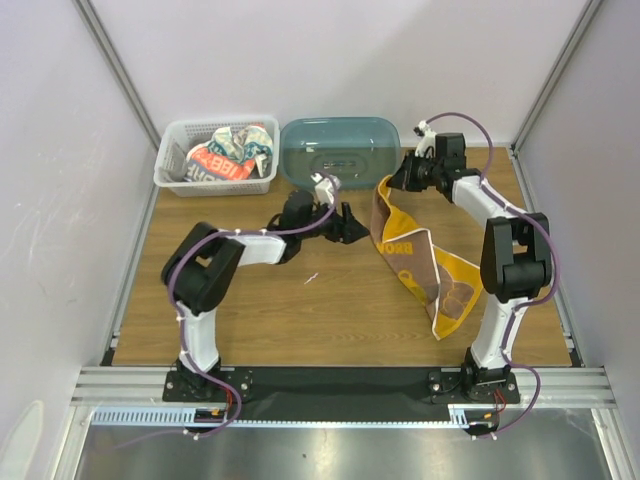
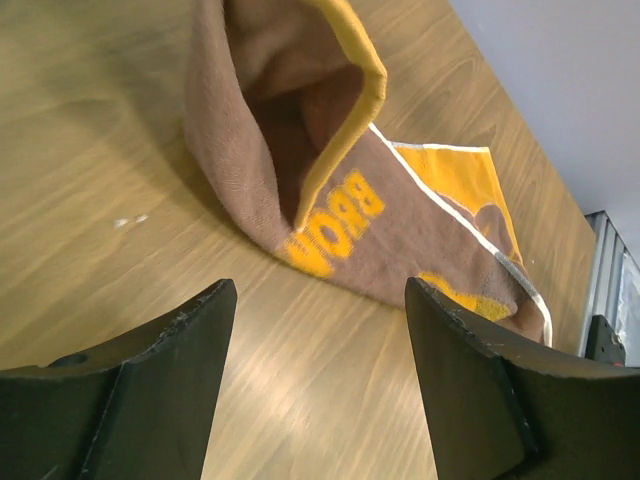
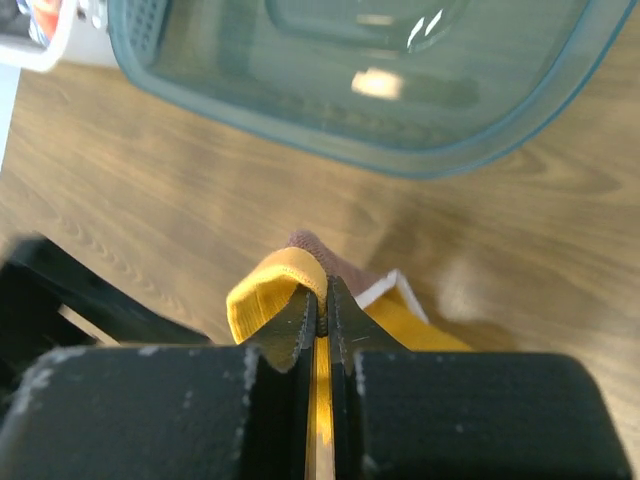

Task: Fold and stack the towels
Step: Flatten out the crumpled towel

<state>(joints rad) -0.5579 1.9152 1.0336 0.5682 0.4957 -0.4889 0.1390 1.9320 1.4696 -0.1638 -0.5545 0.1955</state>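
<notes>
Your right pincer (image 3: 322, 305) clenched on brown towel (image 1: 412, 258) orange hem; left pincer (image 2: 320, 300) released, empty. Towel likely soft, limp, light: grab hem just ahead.

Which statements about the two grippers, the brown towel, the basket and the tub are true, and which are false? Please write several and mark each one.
1. The right gripper is shut on the orange edge of the brown towel. True.
2. The left gripper also holds the brown towel. False: its jaws stand open and empty, apart from the cloth.
3. A crumpled printed towel lies in the white basket. True.
4. In the top view, the teal tub stands to the left of the basket. False: it stands to its right.
5. The brown towel lies flat and folded. False: one end is lifted and the rest trails on the table.
</notes>
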